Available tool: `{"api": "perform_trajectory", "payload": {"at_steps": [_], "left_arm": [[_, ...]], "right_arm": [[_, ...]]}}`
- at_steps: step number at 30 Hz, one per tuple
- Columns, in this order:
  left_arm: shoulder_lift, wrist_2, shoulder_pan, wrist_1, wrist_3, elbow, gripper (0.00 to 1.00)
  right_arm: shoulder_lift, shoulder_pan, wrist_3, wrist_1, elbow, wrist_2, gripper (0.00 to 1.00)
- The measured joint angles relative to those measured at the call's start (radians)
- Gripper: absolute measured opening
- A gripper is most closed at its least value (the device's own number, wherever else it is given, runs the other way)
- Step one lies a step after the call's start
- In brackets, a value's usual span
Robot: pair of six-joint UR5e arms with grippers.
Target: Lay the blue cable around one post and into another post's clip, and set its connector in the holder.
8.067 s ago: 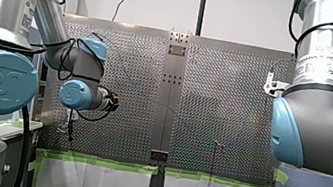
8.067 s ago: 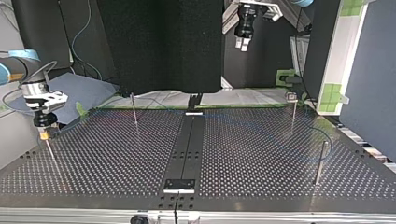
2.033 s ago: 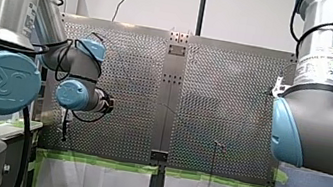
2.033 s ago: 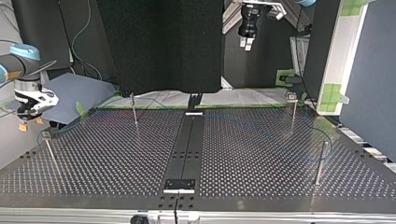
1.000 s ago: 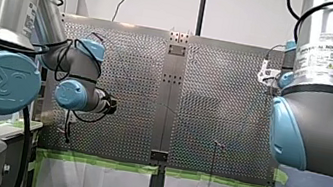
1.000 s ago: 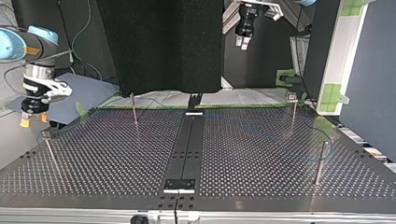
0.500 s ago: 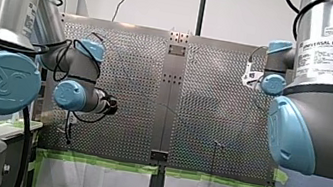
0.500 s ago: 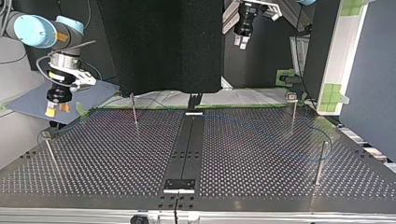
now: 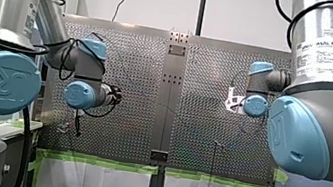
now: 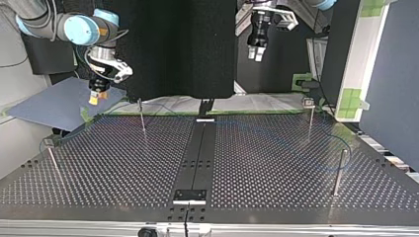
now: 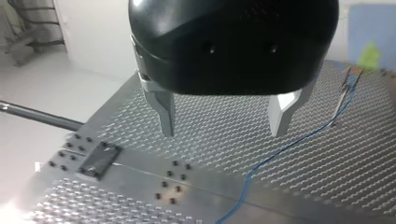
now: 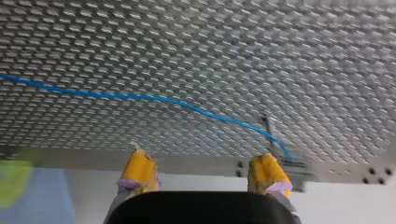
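Note:
The thin blue cable (image 12: 140, 97) lies on the perforated plate and ends at a small fixture (image 12: 290, 163) near the plate's edge, just ahead of my right gripper (image 12: 202, 170). That gripper is open, its yellow pads (image 12: 138, 170) wide apart and empty; in the top view it (image 10: 94, 100) hangs high over the back left corner. My left gripper (image 11: 223, 126) is open too, with bare metal fingers (image 11: 163, 116) high above the plate. Below it the cable (image 11: 280, 151) runs to a clipped post (image 11: 348, 81). It (image 10: 257, 53) hangs at the top view's back.
Thin posts stand on the plate: one at the back left (image 10: 142, 118), one at the left edge (image 10: 51, 158), and two at the right (image 10: 310, 121) (image 10: 339, 173). A dark centre strip (image 10: 197, 153) divides the plate. A blue sheet (image 10: 54, 106) lies beyond the back left corner.
My right arm has lifted off the left-edge post and swung toward the top view's back left corner, gripper empty. My left arm has shifted only slightly.

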Motion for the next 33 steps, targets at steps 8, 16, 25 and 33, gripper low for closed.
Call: {"api": "perform_trajectory", "payload": {"at_steps": [8, 16, 25, 33], "left_arm": [[-0.001, -0.035, 0.007, -0.011, 0.064, 0.022, 0.98], [-0.002, -0.036, 0.018, -0.053, 0.089, 0.026, 0.98], [-0.002, -0.037, 0.034, -0.093, 0.098, 0.027, 0.98], [-0.002, -0.037, 0.046, -0.115, 0.104, 0.027, 0.98]], "right_arm": [[0.065, 0.07, 0.003, 0.025, -0.042, 0.07, 1.0], [0.079, 0.145, 0.004, 0.063, -0.102, 0.145, 1.0], [0.081, 0.225, 0.006, 0.108, -0.134, 0.193, 1.0], [0.119, 0.291, 0.027, 0.114, -0.135, 0.251, 1.0]]}}
